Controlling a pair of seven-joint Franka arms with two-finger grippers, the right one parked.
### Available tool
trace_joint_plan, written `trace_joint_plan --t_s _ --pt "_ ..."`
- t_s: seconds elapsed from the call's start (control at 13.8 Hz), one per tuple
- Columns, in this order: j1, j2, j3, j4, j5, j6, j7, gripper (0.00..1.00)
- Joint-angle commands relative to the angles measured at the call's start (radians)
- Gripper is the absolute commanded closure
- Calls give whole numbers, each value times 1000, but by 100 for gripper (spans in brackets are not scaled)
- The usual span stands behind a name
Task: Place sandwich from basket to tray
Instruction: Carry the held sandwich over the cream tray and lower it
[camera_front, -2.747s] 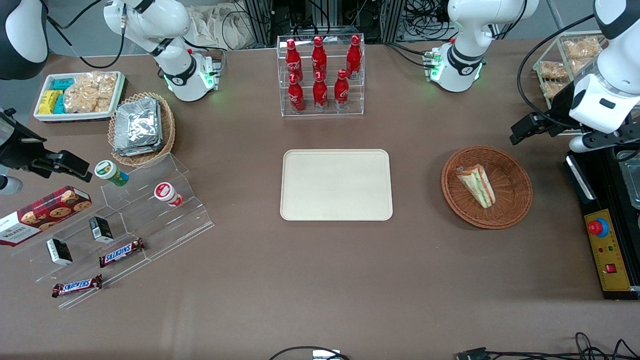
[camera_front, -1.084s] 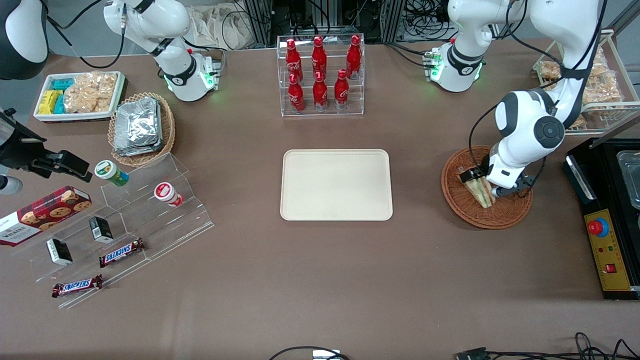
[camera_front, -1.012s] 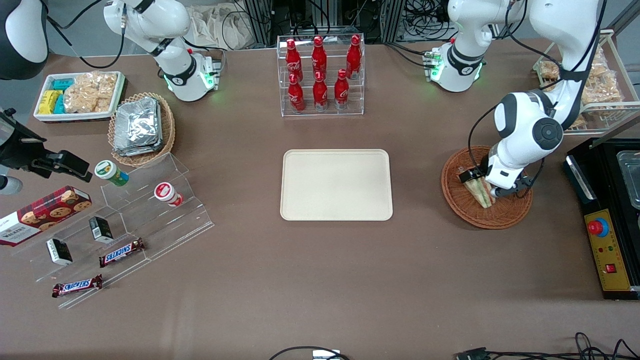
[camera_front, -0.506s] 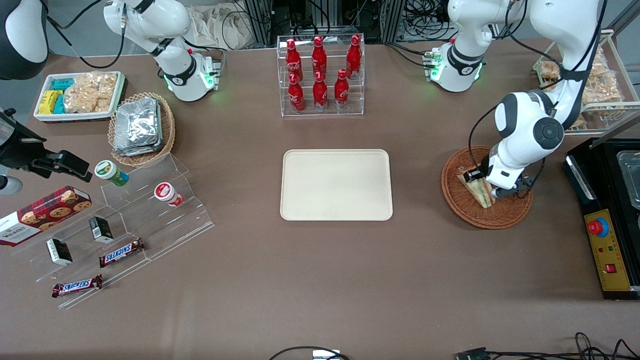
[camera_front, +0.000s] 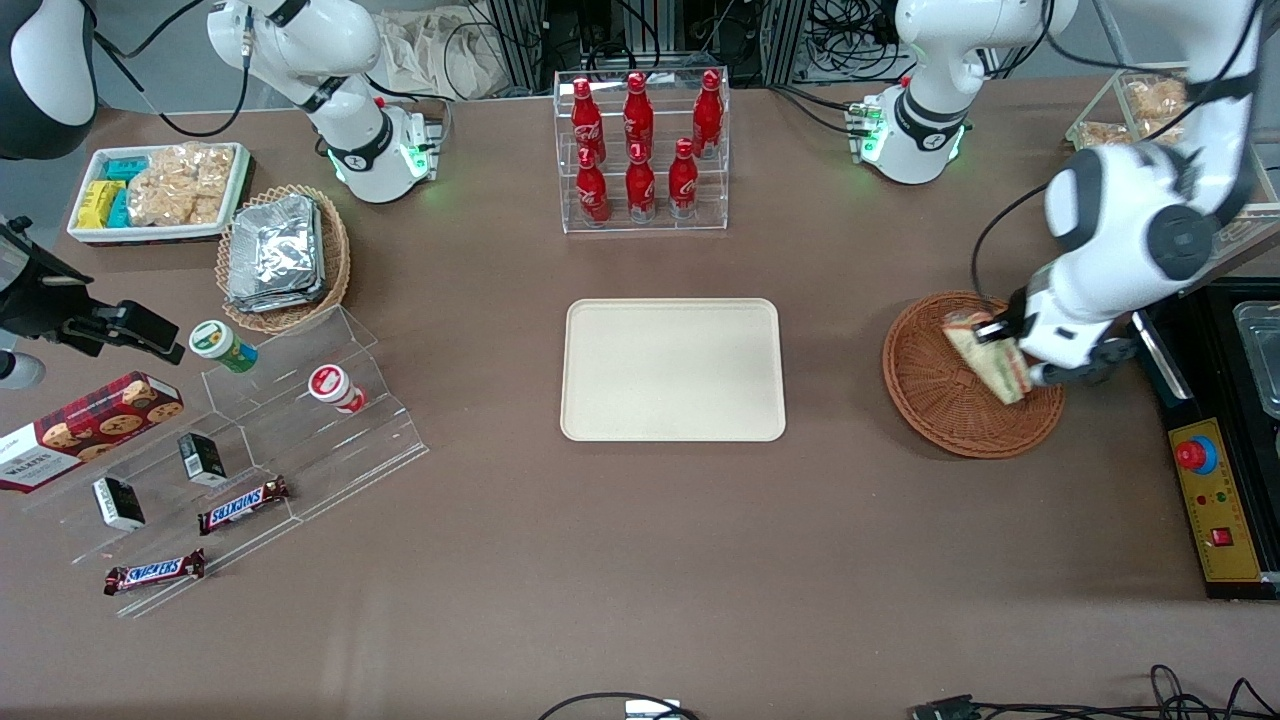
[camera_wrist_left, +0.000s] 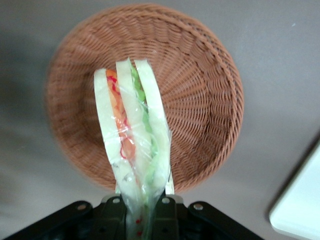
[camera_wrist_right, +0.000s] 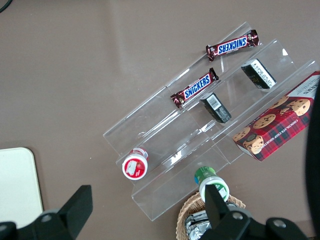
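Observation:
My left gripper (camera_front: 1012, 352) is shut on the sandwich (camera_front: 988, 356), a wrapped wedge of pale bread with green and orange filling, and holds it lifted above the round reddish-brown wicker basket (camera_front: 940, 395). In the left wrist view the sandwich (camera_wrist_left: 131, 137) hangs between my fingers (camera_wrist_left: 169, 189) over the basket (camera_wrist_left: 200, 75), which holds nothing else. The cream-beige tray (camera_front: 672, 369) lies at the table's middle, bare, toward the parked arm's end from the basket.
A clear rack of red bottles (camera_front: 640, 150) stands farther from the camera than the tray. A black control box (camera_front: 1215, 500) sits beside the basket at the working arm's end. A wire rack of bagged snacks (camera_front: 1150, 110) is farther back.
The gripper closed on the sandwich in the basket, then lifted it and shifted it toward the working arm's end. The arm is lower than at first. The basket and tray have not moved.

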Motion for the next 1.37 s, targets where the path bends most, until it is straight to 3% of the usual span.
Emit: trace_joint_plan --t_s 0.0,0.29,0.43,0.72,0.94,1.08,1.3 --pt "0 13 1 262 19 -292 28 100" --pt "-14 30 -37 521 9 -560 33 100" --pt "-16 31 -101 548 -1 -592 35 100" --pt "-16 83 -410 564 2 -542 -36 100" --pt "-17 191 -604 620 3 -432 -316 100" --pt "-20 228 -669 602 19 -355 -375 100" --pt "-34 272 -669 471 41 -197 -375 100"
